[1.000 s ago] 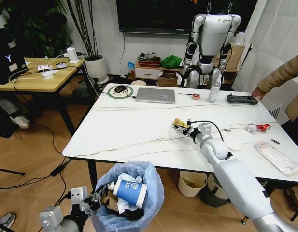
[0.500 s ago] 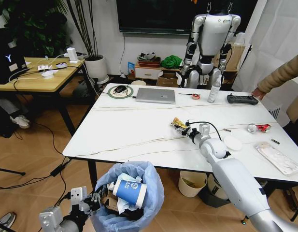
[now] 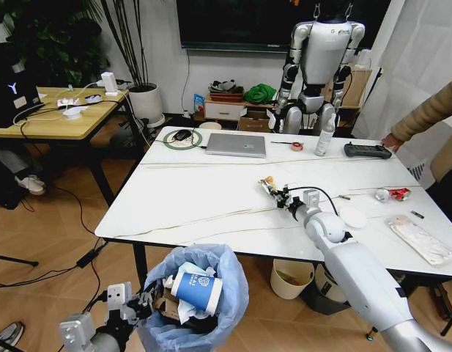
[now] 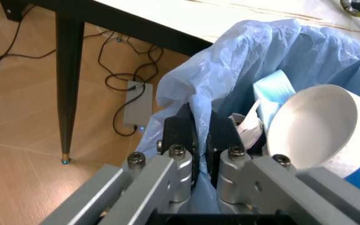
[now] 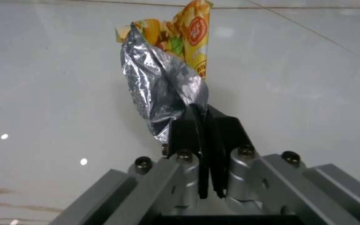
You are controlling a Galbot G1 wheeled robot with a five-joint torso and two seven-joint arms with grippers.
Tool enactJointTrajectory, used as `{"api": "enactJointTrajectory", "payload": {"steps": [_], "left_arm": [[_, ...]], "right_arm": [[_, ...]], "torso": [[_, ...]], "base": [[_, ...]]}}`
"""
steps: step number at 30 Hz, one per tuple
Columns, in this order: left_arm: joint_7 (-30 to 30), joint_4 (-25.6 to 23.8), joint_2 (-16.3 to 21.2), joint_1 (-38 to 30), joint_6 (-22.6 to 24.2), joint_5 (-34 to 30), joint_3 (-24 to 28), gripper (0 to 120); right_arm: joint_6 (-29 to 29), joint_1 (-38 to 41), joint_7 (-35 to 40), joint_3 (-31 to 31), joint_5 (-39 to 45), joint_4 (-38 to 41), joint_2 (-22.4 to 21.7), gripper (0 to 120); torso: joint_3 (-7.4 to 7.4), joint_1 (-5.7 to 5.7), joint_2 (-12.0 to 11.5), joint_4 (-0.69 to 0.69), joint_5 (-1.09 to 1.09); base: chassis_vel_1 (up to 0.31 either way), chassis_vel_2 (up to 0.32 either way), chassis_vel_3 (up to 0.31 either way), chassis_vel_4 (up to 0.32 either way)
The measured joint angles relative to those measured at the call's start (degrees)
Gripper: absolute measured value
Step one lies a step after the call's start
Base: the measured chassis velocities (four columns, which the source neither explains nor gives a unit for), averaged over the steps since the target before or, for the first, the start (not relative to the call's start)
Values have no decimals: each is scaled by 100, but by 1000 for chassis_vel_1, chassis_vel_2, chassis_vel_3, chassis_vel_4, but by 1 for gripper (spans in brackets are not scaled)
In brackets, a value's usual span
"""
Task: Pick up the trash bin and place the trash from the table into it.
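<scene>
Near frame centre, right pincer clenched on one yellow wrapper on the white surface. Lower left, left pincer clamped on one trash bin rim.

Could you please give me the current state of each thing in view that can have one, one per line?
trash bin: held beside the table by its bag rim, partly filled.
blue paper cup: lying on its side in the bin.
yellow snack wrapper: pinched, lying crumpled.
crushed can: on the table.
white lid: flat on the table.
laptop: closed.
left gripper: shut on the bag rim.
right gripper: shut on the wrapper.
</scene>
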Motion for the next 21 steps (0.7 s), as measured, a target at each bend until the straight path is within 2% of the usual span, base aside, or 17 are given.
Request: {"api": "enactJointTrajectory", "payload": {"steps": [7,10,11,15,17,18,19,21], "left_arm": [[0,4,-2,0,-4,0,0,0],[-5,10,-3,-3,-6,4,19,0],[-5,10,-3,-3,-6,4,19,0],[-5,18,8,-6,-8,4,34,0],[-5,18,32,2,-10,-12,11,0],[-5,16,42,4,-10,-21,0,0],[-5,16,42,4,-10,-21,0,0],[-7,2,55,4,-10,-39,-17,0]], "right_arm": [[1,-82,-18,9,18,151,-96,0],[-15,-350,-21,97,348,823,-464,0],[-15,-350,-21,97,348,823,-464,0],[-11,-846,-67,172,1090,2221,-983,0],[33,-1233,-122,171,1642,3254,-1324,0],[57,-1356,-140,155,1768,3595,-1425,0],[57,-1356,-140,155,1768,3595,-1425,0],[108,-1644,-195,51,2033,4353,-1643,0]], "torso": [[0,0,0,0,1],[0,1,0,-1,2],[0,1,0,-1,2],[0,0,0,-1,-1],[0,0,0,0,0],[0,0,0,-1,0],[0,0,0,-1,0],[-1,0,0,-1,-2]], "base": [[0,0,0,0],[0,0,0,0],[0,0,0,0],[0,0,0,0],[0,0,0,0],[0,0,0,0],[0,0,0,0],[0,0,0,0]]}}
